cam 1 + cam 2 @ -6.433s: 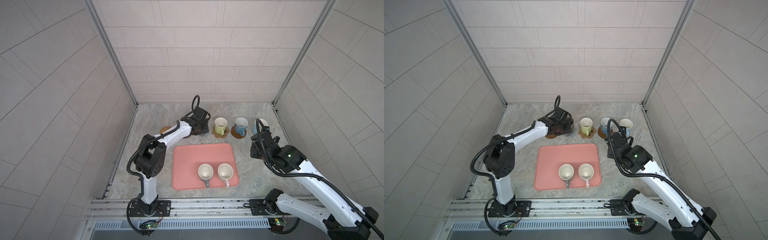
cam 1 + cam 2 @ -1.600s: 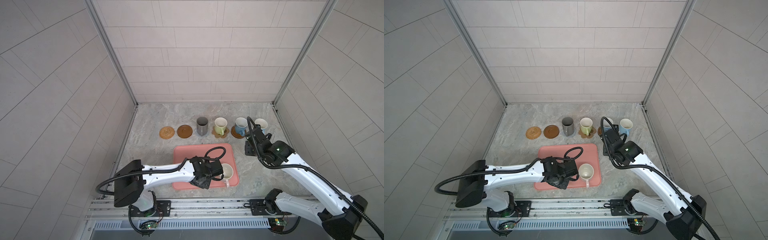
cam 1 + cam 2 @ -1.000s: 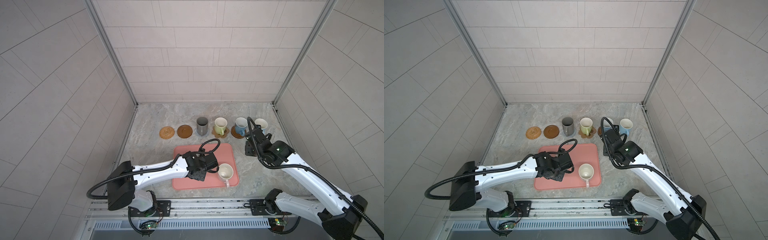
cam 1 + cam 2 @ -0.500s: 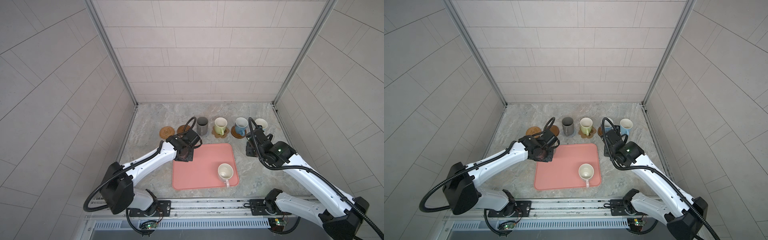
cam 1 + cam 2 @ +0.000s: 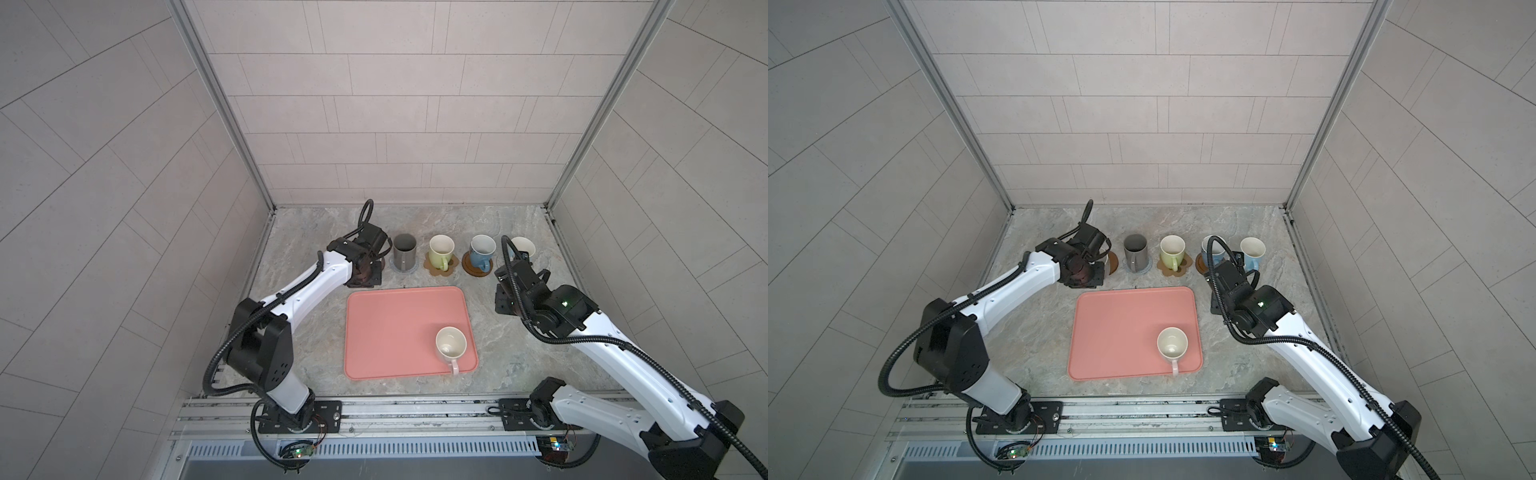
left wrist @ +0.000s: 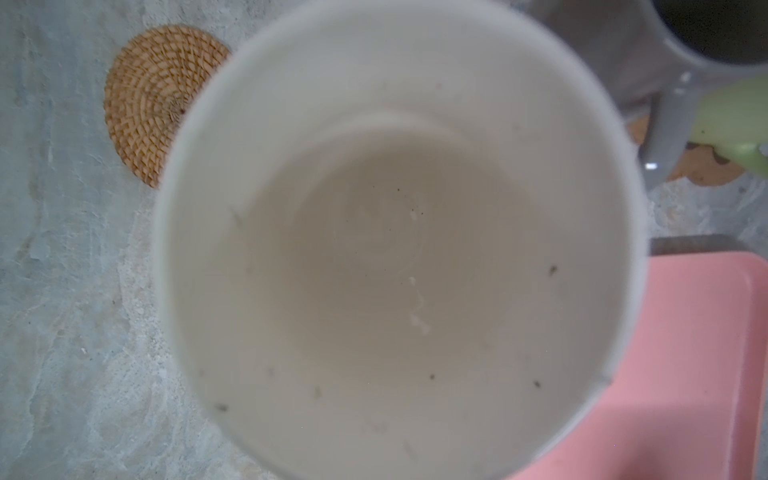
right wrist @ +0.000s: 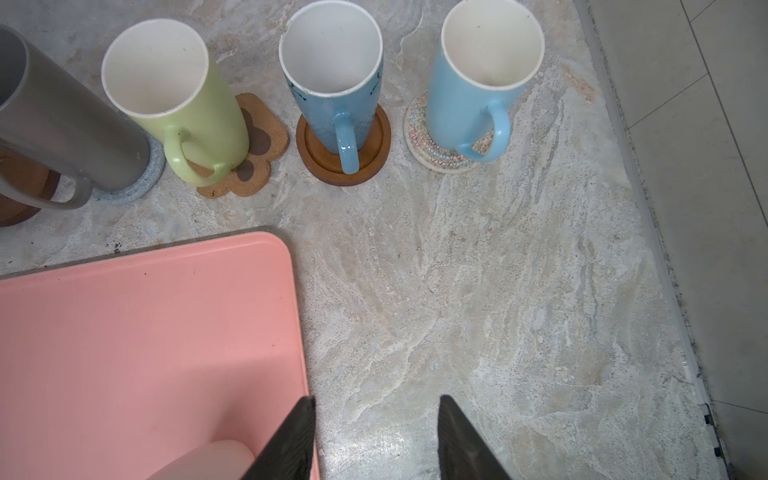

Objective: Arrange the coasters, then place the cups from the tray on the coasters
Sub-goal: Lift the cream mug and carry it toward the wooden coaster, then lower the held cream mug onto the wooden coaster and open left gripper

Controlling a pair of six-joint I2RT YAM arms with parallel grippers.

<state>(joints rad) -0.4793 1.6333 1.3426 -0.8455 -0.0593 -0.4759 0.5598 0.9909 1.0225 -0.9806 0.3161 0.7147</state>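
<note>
L gripper [image 5: 366,271]: jaws pressed together. I can't see the fingers, but the pale-inside ceramic mug [image 6: 395,249] fills the wrist cam, so it's pinched. The mug is over the dark brown wooden disc coaster [image 5: 1114,262], betw. the woven rattan coaster [image 6: 153,99] and the dark grey mug [image 5: 404,251]. L arm stretched fwd, wrist down. R gripper [image 7: 376,401]: jaws part-spread, empty, above the marble tabletop [image 7: 498,291] by a corner of the salmon-pink rectangular tray [image 5: 395,324]; arm elbow-bent. Pink-handled white mug [image 5: 451,344] stands on the tray.

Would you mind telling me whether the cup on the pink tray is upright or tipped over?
Upright. In a top view the cup shows its round mouth and pale inside from above, standing on the tray.
</note>
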